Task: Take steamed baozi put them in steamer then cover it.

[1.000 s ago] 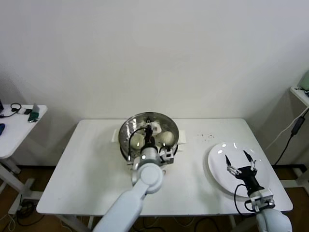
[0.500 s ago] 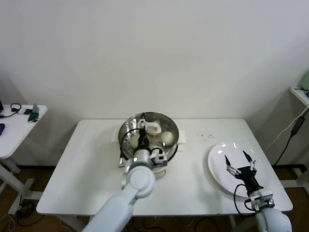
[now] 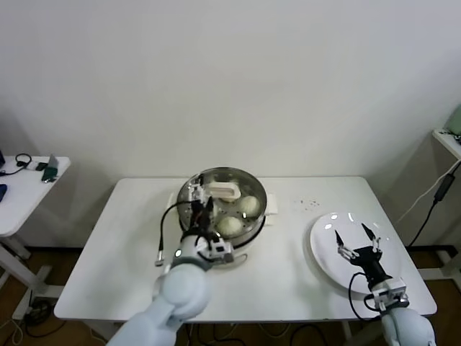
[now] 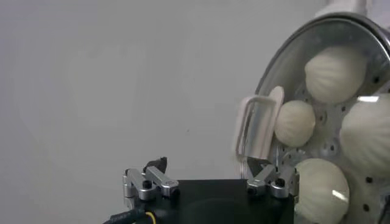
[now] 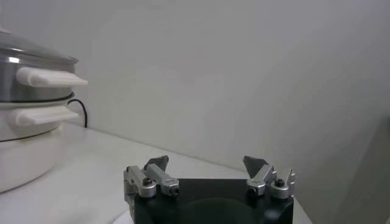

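Left tool [image 3: 199,204] spread wide, empty, over cover [image 3: 223,193], its handle [image 3: 225,192] lying crosswise.

cover [image 3: 227,193] on steamer [image 3: 253,225], baozi [image 3: 248,206] inside, plate [image 3: 325,261] to its right.

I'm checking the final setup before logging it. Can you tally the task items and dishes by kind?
Baozi: 4, inside the steamer under the lid
Steamer: 1
Glass lid: 1, on the steamer
White plate: 1
Total: 7
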You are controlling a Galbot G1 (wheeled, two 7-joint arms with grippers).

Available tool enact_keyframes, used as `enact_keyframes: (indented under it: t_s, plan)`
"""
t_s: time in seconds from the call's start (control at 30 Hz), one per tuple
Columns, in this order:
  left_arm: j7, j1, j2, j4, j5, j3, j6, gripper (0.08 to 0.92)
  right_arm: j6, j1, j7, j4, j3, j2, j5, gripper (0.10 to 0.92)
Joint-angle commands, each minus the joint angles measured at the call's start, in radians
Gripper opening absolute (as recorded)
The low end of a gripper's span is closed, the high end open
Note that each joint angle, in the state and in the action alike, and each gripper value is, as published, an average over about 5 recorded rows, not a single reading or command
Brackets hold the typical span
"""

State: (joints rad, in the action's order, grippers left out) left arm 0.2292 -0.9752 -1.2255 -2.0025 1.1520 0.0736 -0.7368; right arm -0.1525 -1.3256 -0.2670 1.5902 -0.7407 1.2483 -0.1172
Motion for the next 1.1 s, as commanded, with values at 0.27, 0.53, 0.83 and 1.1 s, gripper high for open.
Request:
enact_keyframes:
  t_s: [0.27, 0.53, 0.83, 1.1]
  plan:
    - [-0.45, -0.436, 0.09, -0.183, -0.963, -0.528, 0.572, 0.823, 0.008, -0.021, -0.005, 0.031, 0.014, -0.003, -0.01, 0.823]
    - [-0.408, -0.543, 0.009, -0.055, -1.239, -0.733, 0.817, 0.823, 0.011, -0.064, -0.008, 0.081, 0.029, 0.007, -0.052, 0.823]
    - [-0.352, -0.557, -0.037, 0.059, -1.34, -0.783, 0.871, 0.823, -0.003, -0.109, -0.011, 0.109, 0.026, 0.032, -0.074, 0.823]
    - [-0.339, -0.566, -0.063, 0.093, -1.315, -0.772, 0.886, 0.823, -0.006, -0.112, -0.01, 0.116, 0.03, 0.038, -0.074, 0.823]
